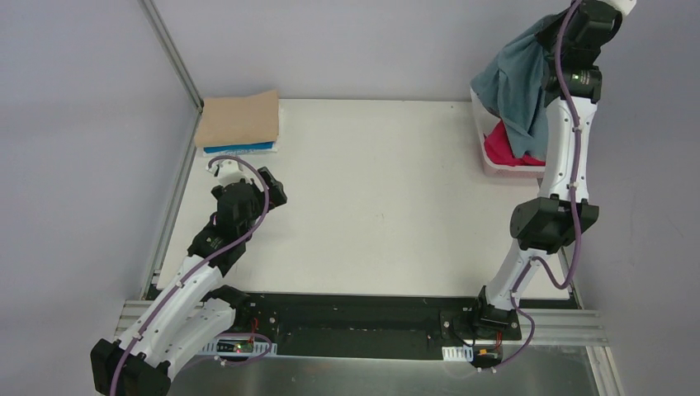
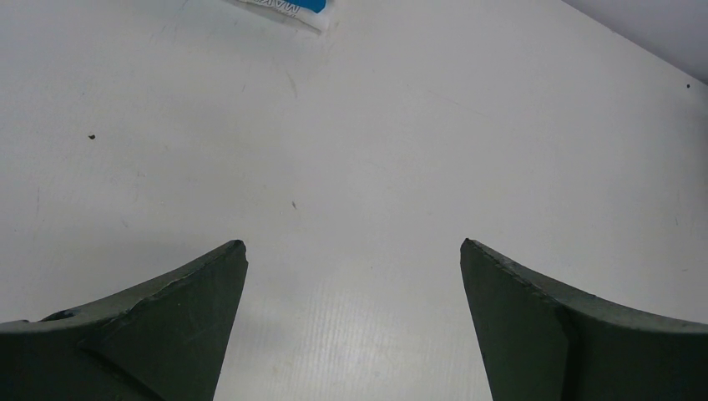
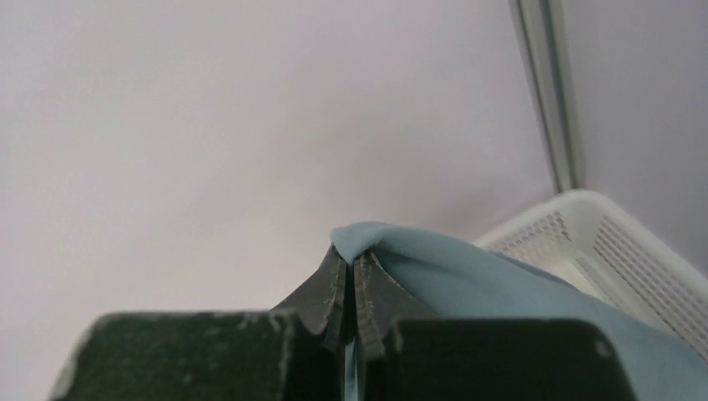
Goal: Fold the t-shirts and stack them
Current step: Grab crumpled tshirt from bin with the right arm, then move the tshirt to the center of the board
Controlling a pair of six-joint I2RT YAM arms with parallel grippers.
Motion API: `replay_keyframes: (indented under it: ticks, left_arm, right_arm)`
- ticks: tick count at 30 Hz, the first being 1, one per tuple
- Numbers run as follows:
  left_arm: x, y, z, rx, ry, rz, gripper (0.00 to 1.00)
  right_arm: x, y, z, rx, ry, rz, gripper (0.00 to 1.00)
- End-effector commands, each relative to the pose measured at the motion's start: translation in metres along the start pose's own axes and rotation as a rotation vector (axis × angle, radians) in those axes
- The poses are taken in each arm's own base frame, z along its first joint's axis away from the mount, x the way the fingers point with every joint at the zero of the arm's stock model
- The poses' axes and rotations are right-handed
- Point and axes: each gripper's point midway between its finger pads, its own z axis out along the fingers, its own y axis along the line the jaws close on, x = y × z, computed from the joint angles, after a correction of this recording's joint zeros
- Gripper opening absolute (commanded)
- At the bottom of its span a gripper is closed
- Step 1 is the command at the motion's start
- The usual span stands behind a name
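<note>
**A:** Start at the left. What is that arm doing?

**B:** The left gripper (image 2: 353,247) hangs low over the bare table (image 1: 380,190), well to the left of the basket (image 1: 481,107). Its jaws are wide apart and hold nothing. Just past it, farther still from the basket, the tan t-shirt (image 1: 239,118) lies folded on the bright blue t-shirt (image 1: 241,149).

**A:** And the shirt being worked?

**B:** The dusty teal-blue t-shirt (image 1: 516,91) hangs right above the basket. The right gripper (image 3: 349,261) pinches it at one bunched point, jaws pressed together on the cloth. Its long axis runs straight down from that pinch to the basket's mouth, where the magenta-red t-shirt (image 1: 505,147) lies inside. I cannot tell whether the two shirts touch.

**A:** So what does the next move hinge on?

**B:** As I read it, the open table lies left of the basket, so the shirt must go left and down to be spread. Only the right arm is near it. The left is well apart and would have to come toward the basket to catch a free edge.
</note>
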Motion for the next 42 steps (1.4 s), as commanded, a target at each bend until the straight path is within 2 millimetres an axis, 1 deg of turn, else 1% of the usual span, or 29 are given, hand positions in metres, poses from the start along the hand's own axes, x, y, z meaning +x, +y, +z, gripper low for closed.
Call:
replay_keyframes:
  ticks: [1,3,8,11,13,16,20,24,27,29,31,33,34,36,37,39,40,42]
  left_arm:
    - [-0.017,-0.005,-0.005,0.019,-0.045,-0.023,0.99]
    - [-0.018,-0.007,-0.006,0.027,-0.046,-0.024,0.99]
    - [-0.018,-0.008,-0.009,0.042,-0.047,-0.032,0.99]
    - [-0.018,-0.008,-0.01,0.049,-0.052,-0.036,0.99]
    - [-0.018,-0.008,-0.011,0.052,-0.053,-0.039,0.99]
    - [-0.019,-0.009,-0.013,0.059,-0.056,-0.045,0.99]
    - [-0.02,-0.009,-0.015,0.067,-0.056,-0.052,0.99]
    - [-0.022,-0.008,-0.02,0.071,-0.064,-0.064,0.99]
    - [-0.024,-0.006,-0.024,0.074,-0.074,-0.079,0.99]
    - [-0.024,-0.004,-0.027,0.07,-0.077,-0.086,0.99]
    - [-0.026,-0.002,-0.032,0.069,-0.086,-0.098,0.99]
    - [-0.028,0.001,-0.035,0.061,-0.092,-0.113,0.99]
    - [-0.027,0.002,-0.037,0.058,-0.091,-0.117,0.99]
    - [-0.027,0.005,-0.04,0.053,-0.089,-0.124,0.99]
    - [-0.026,0.006,-0.042,0.053,-0.088,-0.128,0.99]
    - [-0.025,0.008,-0.044,0.052,-0.084,-0.135,0.99]
    - [-0.025,0.009,-0.045,0.049,-0.083,-0.141,0.99]
    - [-0.024,0.009,-0.046,0.05,-0.08,-0.141,0.99]
  right_arm:
    - [-0.12,0.095,-0.078,-0.343,-0.25,0.128,0.0]
    - [-0.121,0.115,-0.094,-0.425,-0.222,0.139,0.0]
    - [-0.11,0.16,-0.132,-0.617,-0.142,0.157,0.0]
    - [-0.108,0.189,-0.159,-0.727,-0.122,0.165,0.0]
    - [-0.107,0.203,-0.173,-0.791,-0.101,0.183,0.0]
    - [-0.094,0.23,-0.195,-0.896,-0.036,0.217,0.0]
    - [-0.067,0.26,-0.218,-1.021,0.102,0.274,0.0]
    - [-0.04,0.284,-0.24,-1.11,0.216,0.301,0.0]
    - [-0.02,0.3,-0.263,-1.178,0.307,0.309,0.0]
    - [-0.003,0.309,-0.278,-1.215,0.384,0.321,0.0]
    - [0.02,0.318,-0.294,-1.259,0.465,0.302,0.0]
    - [0.056,0.325,-0.308,-1.271,0.561,0.263,0.0]
    - [0.073,0.325,-0.313,-1.271,0.595,0.231,0.0]
    - [0.108,0.321,-0.322,-1.265,0.668,0.163,0.0]
    - [0.126,0.316,-0.323,-1.256,0.705,0.129,0.0]
    - [0.154,0.298,-0.326,-1.242,0.759,0.051,0.0]
    - [0.174,0.282,-0.324,-1.206,0.8,-0.009,0.0]
    - [0.207,0.245,-0.315,-1.094,0.82,-0.148,0.0]
